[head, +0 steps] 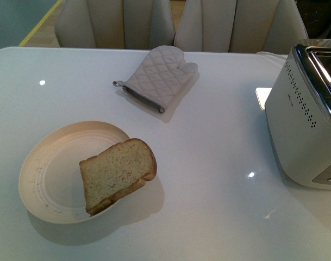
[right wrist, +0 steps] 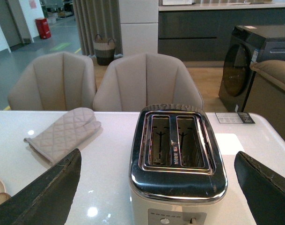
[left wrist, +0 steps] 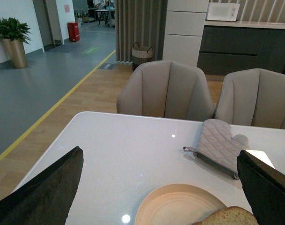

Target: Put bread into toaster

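Note:
The bread (head: 117,174), a tan slice with a brown crust, leans on the right rim of a round cream plate (head: 48,174) at the front left of the white table. The white toaster (head: 309,128) with its chrome slotted top stands at the table's right edge. Neither arm shows in the front view. My left gripper (left wrist: 160,154) hangs open above the table, with the plate (left wrist: 175,206) and a corner of the bread (left wrist: 231,216) below it. My right gripper (right wrist: 157,154) is open in front of the toaster (right wrist: 177,180), whose two slots are empty.
A quilted beige oven mitt (head: 160,76) lies at the back middle of the table. Two beige chairs (head: 116,22) stand behind the far edge. Bare tabletop (head: 219,163) lies between plate and toaster.

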Tool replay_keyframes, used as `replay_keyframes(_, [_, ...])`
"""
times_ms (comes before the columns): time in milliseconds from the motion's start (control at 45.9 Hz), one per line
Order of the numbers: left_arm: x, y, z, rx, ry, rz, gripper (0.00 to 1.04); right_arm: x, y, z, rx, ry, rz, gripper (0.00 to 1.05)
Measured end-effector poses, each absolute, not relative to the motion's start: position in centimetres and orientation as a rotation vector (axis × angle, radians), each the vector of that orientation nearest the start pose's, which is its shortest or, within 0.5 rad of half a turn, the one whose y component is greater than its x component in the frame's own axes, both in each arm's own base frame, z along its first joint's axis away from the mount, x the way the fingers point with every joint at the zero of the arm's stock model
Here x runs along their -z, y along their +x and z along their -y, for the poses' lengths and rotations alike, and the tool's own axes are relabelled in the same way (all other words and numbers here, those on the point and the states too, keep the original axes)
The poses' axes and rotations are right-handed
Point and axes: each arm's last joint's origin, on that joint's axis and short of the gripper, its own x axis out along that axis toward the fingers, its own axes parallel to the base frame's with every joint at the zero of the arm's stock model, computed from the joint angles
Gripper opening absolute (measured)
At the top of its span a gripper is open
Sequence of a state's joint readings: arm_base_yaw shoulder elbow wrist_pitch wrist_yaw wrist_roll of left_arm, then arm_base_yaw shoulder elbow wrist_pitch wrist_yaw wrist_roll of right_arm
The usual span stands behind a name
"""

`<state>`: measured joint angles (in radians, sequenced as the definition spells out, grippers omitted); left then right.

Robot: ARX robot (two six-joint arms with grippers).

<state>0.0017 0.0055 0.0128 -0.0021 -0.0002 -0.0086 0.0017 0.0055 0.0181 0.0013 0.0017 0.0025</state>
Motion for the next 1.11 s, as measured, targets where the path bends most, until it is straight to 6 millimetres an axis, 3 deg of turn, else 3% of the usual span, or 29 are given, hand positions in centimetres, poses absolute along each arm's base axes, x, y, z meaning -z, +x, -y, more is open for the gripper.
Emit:
replay_keyframes(566, [-16.7, 9.7, 0.0, -0.002, -0.009, 0.005, 0.98, -16.9, 9.7, 0.0, 0.000, 0.003, 0.014, 0.96])
replay_keyframes(610, [-16.7, 9.7, 0.0, -0.025, -0.057, -0.065, 0.98, -16.9, 9.7, 0.0, 0.000, 0.003, 0.014, 0.96])
replay_keyframes(697, [-17.4, 10.1, 0.3, -0.074, -0.252, -0.407, 0.98, -16.9, 9.7, 0.0, 0.000, 0.003, 0.014, 0.96])
replay_keyframes(784, [-19.1, 11.7, 0.5, -0.063, -0.384, -0.447, 0.98, -16.9, 9.7, 0.0, 0.000, 0.003, 0.014, 0.96])
replay_keyframes(893, [-20.7, 14.5, 0.3, -0.042, -0.431, -0.395, 0.98, -16.9, 9.7, 0.0, 0.000, 0.003, 0.014, 0.96])
replay_keyframes(1110, [-17.1, 20.9, -0.3, -0.066, -0.412, -0.466, 0.98, -16.9, 9.7, 0.0, 0.000, 0.003, 0.014, 0.96])
